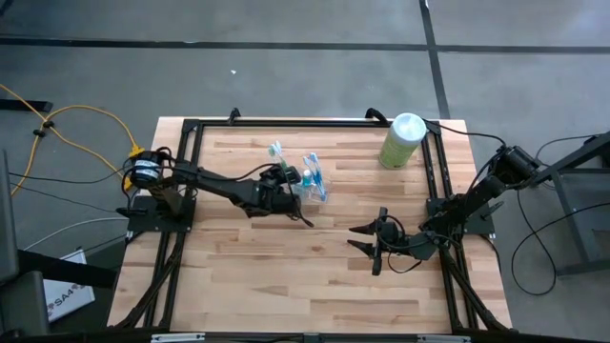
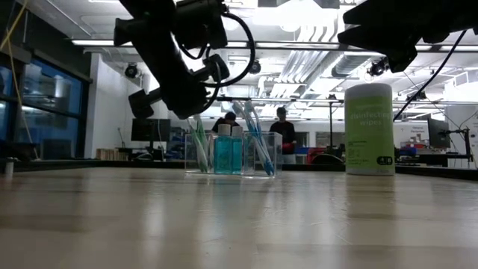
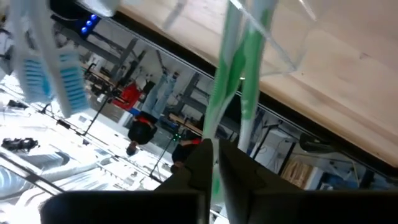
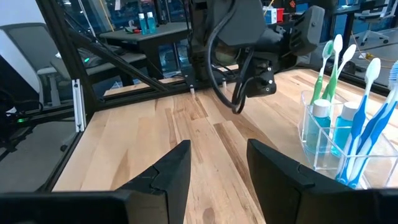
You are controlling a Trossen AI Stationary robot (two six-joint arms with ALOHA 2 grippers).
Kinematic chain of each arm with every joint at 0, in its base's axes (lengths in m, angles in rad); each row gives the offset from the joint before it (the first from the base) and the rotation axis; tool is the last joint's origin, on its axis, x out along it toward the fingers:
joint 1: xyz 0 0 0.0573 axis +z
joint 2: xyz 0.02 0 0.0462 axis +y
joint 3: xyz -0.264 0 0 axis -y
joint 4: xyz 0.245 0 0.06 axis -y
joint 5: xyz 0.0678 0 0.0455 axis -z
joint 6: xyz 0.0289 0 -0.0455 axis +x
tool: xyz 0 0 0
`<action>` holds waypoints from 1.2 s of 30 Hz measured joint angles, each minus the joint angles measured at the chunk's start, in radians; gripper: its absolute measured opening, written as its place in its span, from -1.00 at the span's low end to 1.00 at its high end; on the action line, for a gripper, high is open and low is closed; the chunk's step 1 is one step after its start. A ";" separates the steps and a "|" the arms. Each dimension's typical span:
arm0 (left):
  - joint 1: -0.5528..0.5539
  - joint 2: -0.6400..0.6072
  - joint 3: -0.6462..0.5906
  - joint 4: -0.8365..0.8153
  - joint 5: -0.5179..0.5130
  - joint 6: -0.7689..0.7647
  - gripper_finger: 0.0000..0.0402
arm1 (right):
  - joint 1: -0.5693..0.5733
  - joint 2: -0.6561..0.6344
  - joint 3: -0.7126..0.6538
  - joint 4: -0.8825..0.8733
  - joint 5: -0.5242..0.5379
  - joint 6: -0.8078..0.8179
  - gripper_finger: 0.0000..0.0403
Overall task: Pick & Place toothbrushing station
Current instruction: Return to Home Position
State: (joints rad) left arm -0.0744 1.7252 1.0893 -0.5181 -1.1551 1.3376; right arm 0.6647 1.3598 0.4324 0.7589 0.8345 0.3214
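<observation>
High view: the toothbrushing station (image 1: 310, 177), a clear organizer loaded with brushes, stands on the table (image 1: 286, 295) toward the far edge, well apart from the pale green canister (image 1: 402, 141). The left gripper (image 1: 289, 197) sits just beside the station. The right gripper (image 1: 367, 244) hovers over bare wood on the table's right half, jaws partly open and holding nothing.

Low view: the station stands upright. The green-white toothbrushes (image 2: 198, 146) lean in one end compartment and the blue-white toothbrushes (image 2: 258, 142) in the other, with small blue bottles (image 2: 228, 152) between them. The left arm hangs above the green end.

Left wrist view: the jaws stand narrow, with one green-white toothbrush (image 3: 239, 81) visible through the slit between them. They do not appear closed on its handle.

Right wrist view: the partly open jaws frame bare table. The station stands ahead and well apart, with the left arm beyond it.

Handling: the station is judged light, rigid, smooth-walled and top-heavy under the tall brushes, so it is likely to tip or slip. Grip low across an outer clear wall. Do not lift by the brushes, since they sit loose and would probably slide out.
</observation>
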 joint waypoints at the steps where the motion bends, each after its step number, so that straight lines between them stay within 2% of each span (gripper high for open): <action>1: -0.005 0.000 0.000 0.009 -0.001 -0.001 -0.88 | 0.000 0.000 0.000 0.000 0.000 0.000 -0.26; 10: -0.049 0.000 0.000 0.019 -0.008 0.005 -0.47 | 0.000 0.000 -0.001 0.000 0.000 0.000 -0.26; 19: -0.169 0.000 0.000 0.096 -0.077 0.009 -0.42 | 0.000 0.000 -0.002 0.000 0.000 0.000 -0.26; 25: -0.305 0.000 0.000 0.387 -0.054 -0.240 -0.47 | 0.000 0.000 -0.002 0.009 0.000 0.000 -0.26; 30: -0.372 0.000 0.000 0.635 -0.054 -0.381 -0.50 | 0.000 0.000 -0.002 0.030 0.000 0.000 -0.26; 36: -0.403 0.000 0.000 0.747 -0.052 -0.617 -0.50 | 0.000 0.000 -0.002 0.042 0.000 0.016 -0.26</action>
State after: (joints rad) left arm -0.4778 1.7252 1.0889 0.2291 -1.2068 0.7204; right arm 0.6647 1.3598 0.4309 0.8011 0.8347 0.3375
